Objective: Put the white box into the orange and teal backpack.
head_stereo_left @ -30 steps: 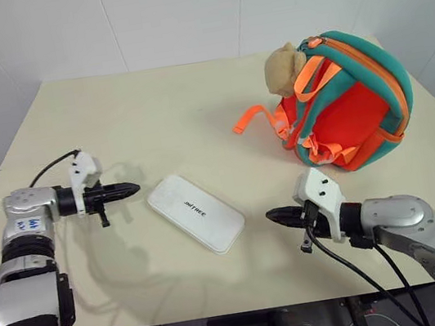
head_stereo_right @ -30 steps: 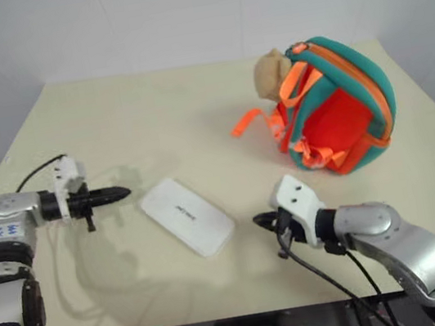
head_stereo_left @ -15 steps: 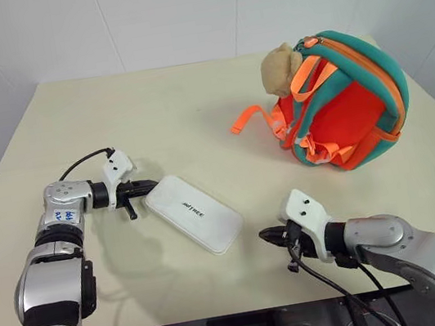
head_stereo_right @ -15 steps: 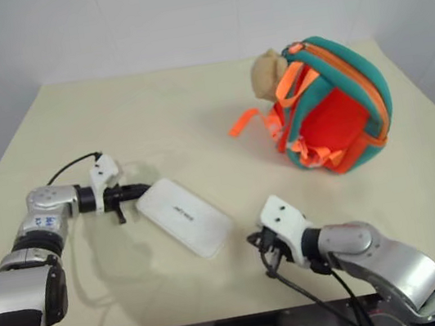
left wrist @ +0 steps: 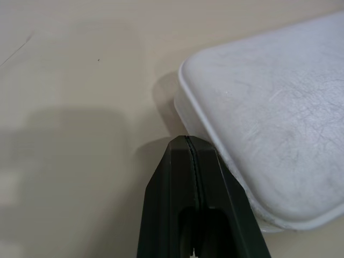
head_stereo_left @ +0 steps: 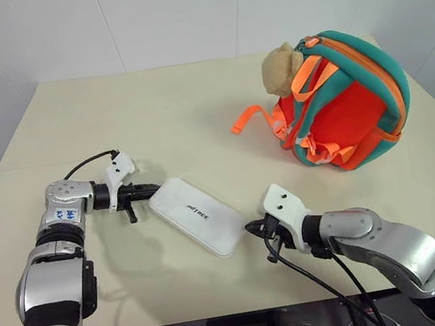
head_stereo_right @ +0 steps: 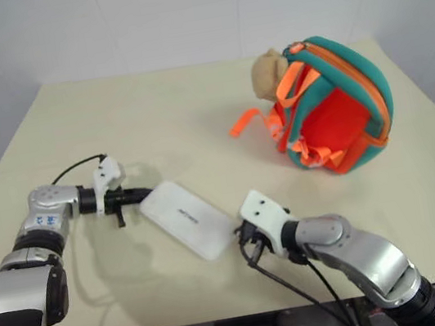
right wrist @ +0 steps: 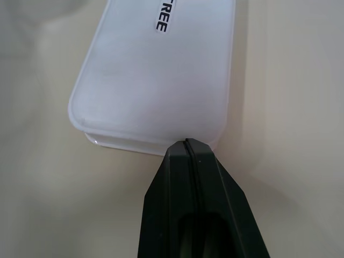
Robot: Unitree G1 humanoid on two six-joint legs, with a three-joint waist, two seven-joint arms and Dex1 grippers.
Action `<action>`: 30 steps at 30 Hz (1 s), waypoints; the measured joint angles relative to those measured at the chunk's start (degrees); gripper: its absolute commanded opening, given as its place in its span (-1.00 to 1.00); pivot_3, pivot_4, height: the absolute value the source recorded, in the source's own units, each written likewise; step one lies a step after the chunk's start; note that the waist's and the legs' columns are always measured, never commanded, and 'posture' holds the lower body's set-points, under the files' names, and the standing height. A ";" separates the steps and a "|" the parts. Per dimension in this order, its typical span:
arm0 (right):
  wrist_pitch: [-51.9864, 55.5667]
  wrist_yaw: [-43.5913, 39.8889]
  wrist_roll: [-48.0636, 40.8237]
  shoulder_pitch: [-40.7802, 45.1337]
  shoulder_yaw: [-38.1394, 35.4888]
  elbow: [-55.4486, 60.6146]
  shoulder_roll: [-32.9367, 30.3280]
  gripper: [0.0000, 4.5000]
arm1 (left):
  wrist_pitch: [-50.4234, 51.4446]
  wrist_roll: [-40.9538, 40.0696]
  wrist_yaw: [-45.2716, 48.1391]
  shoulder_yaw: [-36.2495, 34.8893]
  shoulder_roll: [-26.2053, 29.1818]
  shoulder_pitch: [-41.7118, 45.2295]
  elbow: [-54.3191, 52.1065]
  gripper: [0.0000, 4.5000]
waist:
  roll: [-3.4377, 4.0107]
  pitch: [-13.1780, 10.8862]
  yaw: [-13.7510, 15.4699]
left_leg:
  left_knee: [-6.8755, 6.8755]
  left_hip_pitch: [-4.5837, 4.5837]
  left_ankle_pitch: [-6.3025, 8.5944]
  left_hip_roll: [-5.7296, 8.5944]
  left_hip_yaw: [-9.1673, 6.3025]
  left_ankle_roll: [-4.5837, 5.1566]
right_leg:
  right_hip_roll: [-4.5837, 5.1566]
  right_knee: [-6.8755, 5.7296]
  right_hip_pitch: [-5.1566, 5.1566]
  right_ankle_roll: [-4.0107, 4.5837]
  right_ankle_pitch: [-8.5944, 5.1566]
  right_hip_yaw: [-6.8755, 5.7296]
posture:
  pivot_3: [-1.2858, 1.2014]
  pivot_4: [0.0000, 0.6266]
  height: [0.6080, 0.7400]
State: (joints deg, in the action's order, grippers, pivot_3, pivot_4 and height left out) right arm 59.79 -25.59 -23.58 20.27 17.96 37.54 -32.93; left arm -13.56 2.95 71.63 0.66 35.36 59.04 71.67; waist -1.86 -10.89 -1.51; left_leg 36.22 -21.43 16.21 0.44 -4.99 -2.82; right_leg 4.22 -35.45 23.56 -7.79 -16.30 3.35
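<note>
- The left tool [head_stereo_left: 152, 189] has its two black fingers pressed together with nothing between them, its tip touching or just short of the far-left end of the white box [head_stereo_left: 197, 214]; in the left wrist view the shut tip [left wrist: 186, 142] sits right against the box's lower rim [left wrist: 215, 145]
- The right tool [head_stereo_left: 253, 228] is likewise closed and empty, its tip at the opposite end of the box; the right wrist view shows the tip [right wrist: 187, 144] at the short end wall [right wrist: 145, 141], touching or nearly so
- Risk, as I judge it: with both tools shut, the box can only be squeezed end to end between two narrow points; if the tips sit off-centre, the flat box may pivot on the counter [head_stereo_left: 152, 115], pop upward or skid away
- A push from one side alone would likely slide it toward the counter's near edge
- From the left tool the box lies at about 4 o'clock, stretching diagonally; from the right tool it lies at about 10 o'clock
- The orange and teal backpack [head_stereo_left: 346, 101] stands well apart at about 1 o'clock from the right tool, and whether its zipper is open enough I cannot tell, so a blocked entry is another hazard
</note>
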 measured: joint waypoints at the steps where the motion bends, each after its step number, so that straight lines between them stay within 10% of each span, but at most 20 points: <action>1: 0.00 -0.09 0.28 0.67 0.20 -0.36 0.10 -0.95 | 0.20 0.01 0.41 0.10 0.19 -0.05 -0.51 -1.00 | 0.00 0.00 -0.06 | 0.02 0.00 0.00 0.00 0.00 0.00 | 0.00 -0.02 0.00 0.00 0.00 0.00 | 0.03 -0.52 1.00; 30: -5.91 -6.20 5.16 5.54 1.81 -6.78 -1.66 -0.95 | 14.29 -2.76 9.24 2.59 5.28 -14.66 -28.51 -1.00 | 0.00 0.00 0.04 | -0.01 -0.01 0.00 -0.02 -0.02 0.00 | 0.02 0.00 0.02 0.02 -0.01 0.01 | 0.03 -0.52 1.00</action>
State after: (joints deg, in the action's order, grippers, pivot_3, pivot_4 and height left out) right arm 53.88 -31.79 -18.42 25.81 19.77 30.76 -34.59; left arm 0.72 0.19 80.87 3.25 40.64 44.38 43.16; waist -1.86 -10.89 -1.47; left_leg 36.21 -21.44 16.21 0.42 -5.01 -2.82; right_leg 4.23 -35.45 23.59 -7.78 -16.31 3.36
